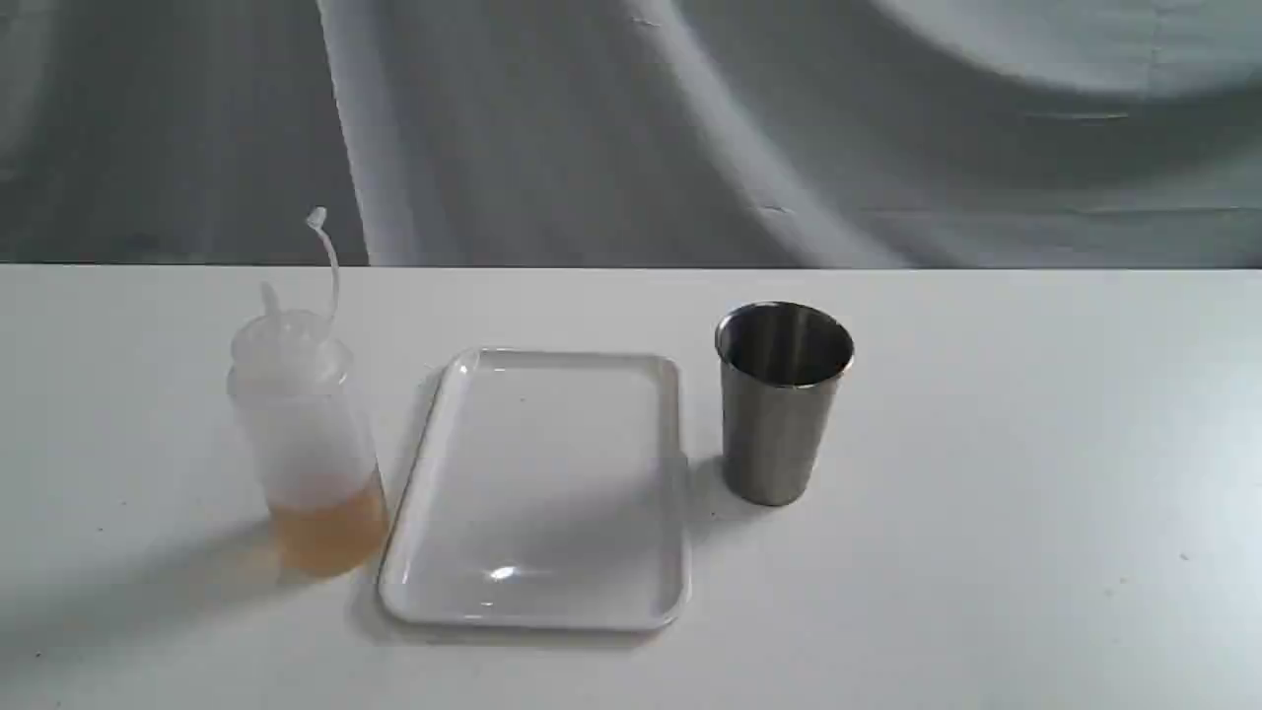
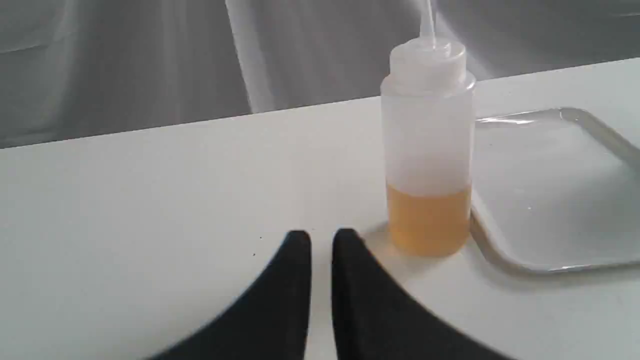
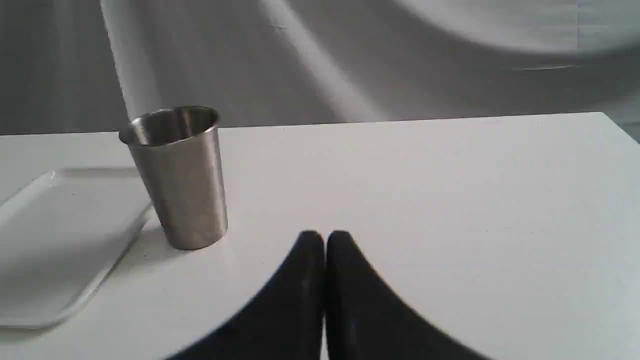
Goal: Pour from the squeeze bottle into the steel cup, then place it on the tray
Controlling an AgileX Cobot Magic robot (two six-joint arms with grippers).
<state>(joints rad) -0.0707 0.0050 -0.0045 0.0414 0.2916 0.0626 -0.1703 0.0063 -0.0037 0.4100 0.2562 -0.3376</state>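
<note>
The squeeze bottle (image 1: 306, 434) stands upright on the white table at the left, amber liquid in its lower part, its cap strap curling up. The white tray (image 1: 537, 488) lies beside it in the middle, with nothing on it. The steel cup (image 1: 782, 399) stands upright just right of the tray. No gripper shows in the exterior view. In the left wrist view my left gripper (image 2: 321, 239) is nearly shut and holds nothing, a short way from the squeeze bottle (image 2: 427, 150) and the tray (image 2: 560, 190). My right gripper (image 3: 325, 239) is shut and bare, apart from the steel cup (image 3: 180, 175).
A grey draped cloth (image 1: 631, 128) hangs behind the table's far edge. The table (image 1: 1035, 493) stretches white to the right of the cup. The tray's corner (image 3: 55, 240) shows in the right wrist view.
</note>
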